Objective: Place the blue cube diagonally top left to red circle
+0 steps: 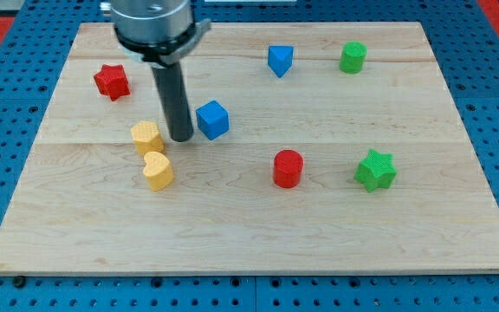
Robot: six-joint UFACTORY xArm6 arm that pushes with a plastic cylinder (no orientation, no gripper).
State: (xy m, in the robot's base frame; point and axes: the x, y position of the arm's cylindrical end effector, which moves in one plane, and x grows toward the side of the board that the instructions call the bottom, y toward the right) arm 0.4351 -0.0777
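The blue cube (212, 120) sits left of the board's middle. The red circle (288, 168), a short red cylinder, stands below and to the right of it, well apart. My tip (181, 138) is down on the board just left of the blue cube, close to its left face; I cannot tell whether it touches. The tip sits between the cube and a yellow block (147, 137).
A yellow heart (157, 171) lies just below the yellow block. A red star (111, 81) is at upper left. A blue triangle-like block (280, 61) and a green cylinder (352, 57) are at the top. A green star (375, 170) is at right. The wooden board (249, 251) lies on blue pegboard.
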